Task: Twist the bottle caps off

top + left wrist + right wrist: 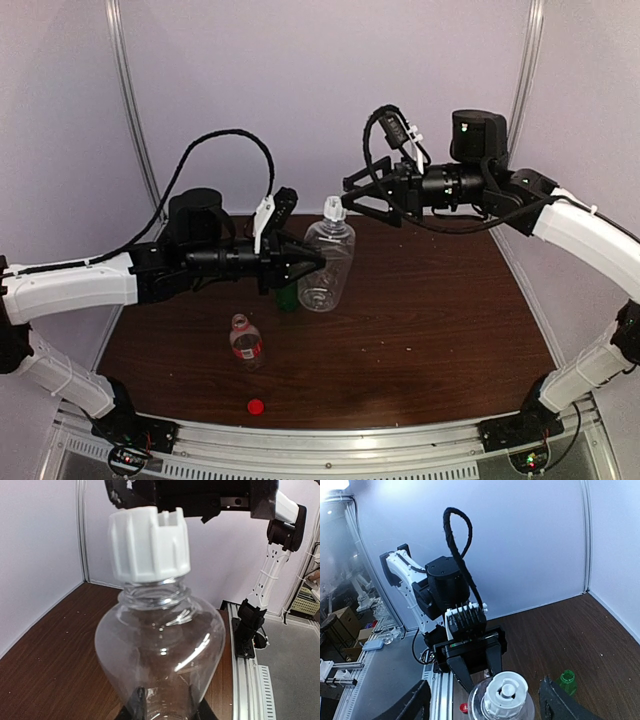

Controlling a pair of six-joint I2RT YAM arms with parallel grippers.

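Observation:
My left gripper (pixel 312 258) is shut on the larger clear ribbed bottle (pixel 326 262) and holds it upright; its fingers (pixel 134 704) clamp the body around mid-height. The white-grey cap (pixel 334 208) sits on the neck, also in the left wrist view (pixel 149 542) and the right wrist view (pixel 506 696). My right gripper (pixel 348 197) is open just beside and above that cap, with its fingers (pixel 559 700) wide on either side. The green bottle (pixel 288 298) stands half hidden behind the left gripper, its green cap still on. The short red-label bottle (pixel 245 340) stands capless. The red cap (pixel 256 406) lies on the table.
The dark wood table (pixel 440 320) has an aluminium rail (pixel 330 445) along the near edge. White walls enclose the far and side edges.

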